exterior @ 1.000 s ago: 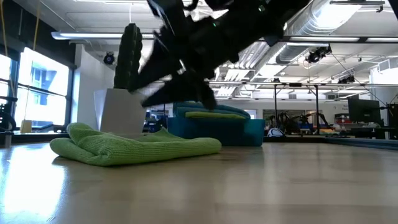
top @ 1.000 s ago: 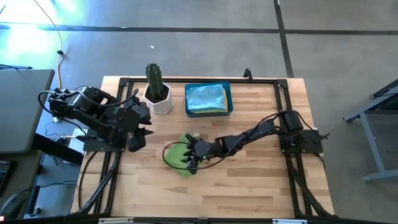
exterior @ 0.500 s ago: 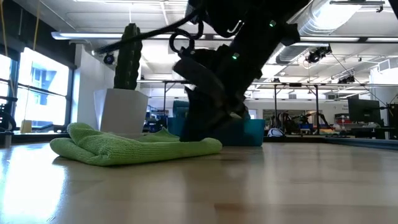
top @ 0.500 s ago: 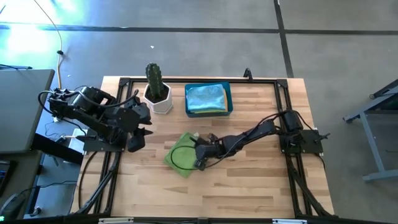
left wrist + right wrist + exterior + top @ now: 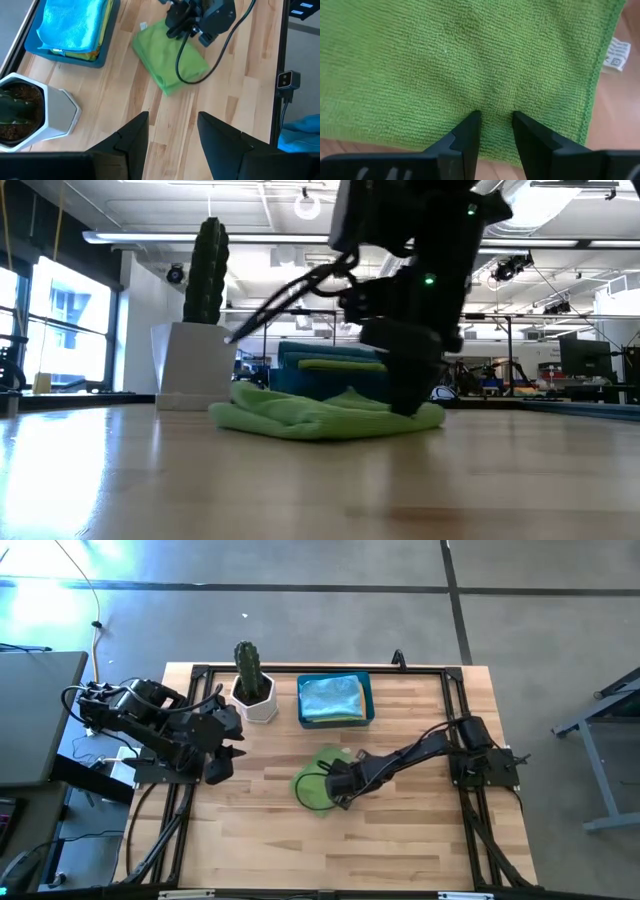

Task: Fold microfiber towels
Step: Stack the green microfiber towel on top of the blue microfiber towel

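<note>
A folded towel (image 5: pixel 318 788) lies near the middle of the bench (image 5: pixel 400 840). The right gripper (image 5: pixel 336 790) rests on the towel's right part, its arm reaching in from the right edge. Behind the towel, along the far edge, a bin (image 5: pixel 336 700) holds stacked towels (image 5: pixel 332 698). Just left of the bin stands a potted cactus (image 5: pixel 250 680). The left gripper (image 5: pixel 222 755) hangs over the left edge, well apart from the towel.

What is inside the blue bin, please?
The blue bin holds folded cloths: a light blue towel lies on top, and in the left wrist view a yellow edge shows beneath it. Anything lower in the stack is covered.
</note>
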